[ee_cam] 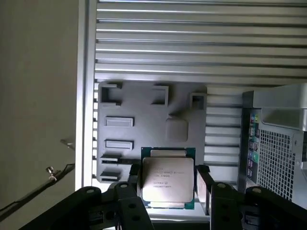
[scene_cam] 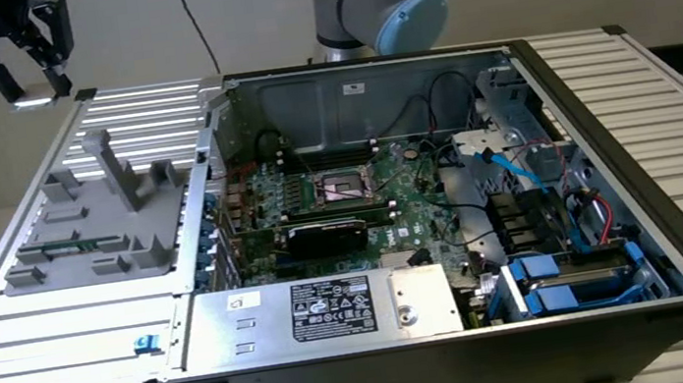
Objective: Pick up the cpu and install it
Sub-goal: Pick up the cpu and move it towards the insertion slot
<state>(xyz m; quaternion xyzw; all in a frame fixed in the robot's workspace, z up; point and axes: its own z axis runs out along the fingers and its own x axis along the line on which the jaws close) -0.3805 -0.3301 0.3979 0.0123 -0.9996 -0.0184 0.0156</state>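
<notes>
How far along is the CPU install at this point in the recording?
Done: the cpu is picked up, clamped between the fingers of the gripper and held well above the grey parts holder. In hand: the gripper hangs at the exterior view's upper left, off to the side of the computer case. Left: the motherboard socket looks empty, so the chip is not yet installed.
</notes>
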